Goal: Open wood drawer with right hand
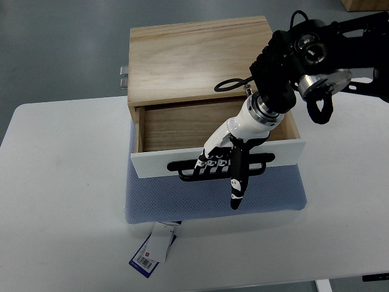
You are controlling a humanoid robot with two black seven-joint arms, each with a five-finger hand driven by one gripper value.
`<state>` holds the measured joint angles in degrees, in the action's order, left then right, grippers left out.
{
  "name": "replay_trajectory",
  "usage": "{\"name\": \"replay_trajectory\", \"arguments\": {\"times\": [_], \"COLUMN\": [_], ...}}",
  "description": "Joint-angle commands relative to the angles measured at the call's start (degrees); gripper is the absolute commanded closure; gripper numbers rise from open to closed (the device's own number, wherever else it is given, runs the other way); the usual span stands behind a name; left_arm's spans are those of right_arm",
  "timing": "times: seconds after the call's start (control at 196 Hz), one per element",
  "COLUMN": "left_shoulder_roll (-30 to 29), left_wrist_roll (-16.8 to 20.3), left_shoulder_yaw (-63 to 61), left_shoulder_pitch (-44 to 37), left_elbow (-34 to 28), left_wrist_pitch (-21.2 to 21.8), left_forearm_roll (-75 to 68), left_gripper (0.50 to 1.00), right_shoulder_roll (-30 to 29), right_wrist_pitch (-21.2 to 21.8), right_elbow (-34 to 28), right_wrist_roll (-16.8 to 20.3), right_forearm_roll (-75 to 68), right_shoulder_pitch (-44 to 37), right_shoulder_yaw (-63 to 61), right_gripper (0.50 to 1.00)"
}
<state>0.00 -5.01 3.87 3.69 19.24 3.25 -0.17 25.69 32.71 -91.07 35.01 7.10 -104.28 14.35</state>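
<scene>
Drawer (182, 125) of wooden box (197, 55) sits pulled partly open at table's (61, 182) far middle, over blue mat (267, 198). Right hand (222, 159) has fingers (209, 163) curled around black handle (258, 163) on white drawer front (152, 163), thumb pointing toward near edge. Tagged label (152, 249) lies by mat's near-left corner.

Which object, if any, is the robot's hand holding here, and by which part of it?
The right hand holds the light wooden drawer by the black bar handle on its white front panel, with four fingers hooked over it; the thumb points downward.
</scene>
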Motion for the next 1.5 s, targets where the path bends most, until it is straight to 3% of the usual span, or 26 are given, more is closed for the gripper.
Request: {"name": "replay_trajectory", "arguments": {"times": [0.0,0.756,0.853,0.858,1.006,1.185,1.266,1.44,1.496], "left_shoulder_roll": [0.00,0.00,0.00,0.00,0.00,0.00,0.00,0.00,0.00], "left_wrist_roll": [0.00,0.00,0.00,0.00,0.00,0.00,0.00,0.00,0.00], "left_shoulder_yaw": [-0.01,-0.01,-0.09,-0.09,-0.09,-0.09,-0.09,-0.09,-0.09], "left_shoulder_pitch": [0.00,0.00,0.00,0.00,0.00,0.00,0.00,0.00,0.00], "left_elbow": [0.00,0.18,0.18,0.18,0.18,0.27,0.35,0.35,0.44], "left_wrist_pitch": [0.01,0.01,0.01,0.01,0.01,0.01,0.01,0.01,0.01], "left_forearm_roll": [0.00,-0.09,-0.09,-0.09,-0.09,-0.09,-0.09,-0.09,-0.18], "left_gripper": [0.500,0.500,0.500,0.500,0.500,0.500,0.500,0.500,0.500], "right_shoulder_roll": [0.41,7.36,7.80,8.58,10.52,10.61,10.43,7.19,6.13], "right_wrist_pitch": [0.52,0.16,-0.19,-0.71,-3.61,-8.62,-10.99,-16.36,-16.80], "right_elbow": [-0.78,0.10,2.12,5.78,19.26,38.16,44.74,48.62,48.70], "right_wrist_roll": [-0.01,-0.01,-0.01,-0.01,-0.03,-7.06,-13.65,-29.56,-31.15], "right_forearm_roll": [-0.86,0.20,0.20,0.11,0.20,0.11,-0.59,-0.86,-0.86], "right_shoulder_pitch": [-0.84,-4.27,-4.36,-4.18,-0.93,9.00,16.90,38.61,41.26], "right_shoulder_yaw": [-0.02,-6.08,-8.54,-12.46,-24.28,-40.19,-48.87,-67.60,-69.72], "right_gripper": [0.562,0.562,0.560,0.560,0.560,0.558,0.560,0.558,0.558]}}
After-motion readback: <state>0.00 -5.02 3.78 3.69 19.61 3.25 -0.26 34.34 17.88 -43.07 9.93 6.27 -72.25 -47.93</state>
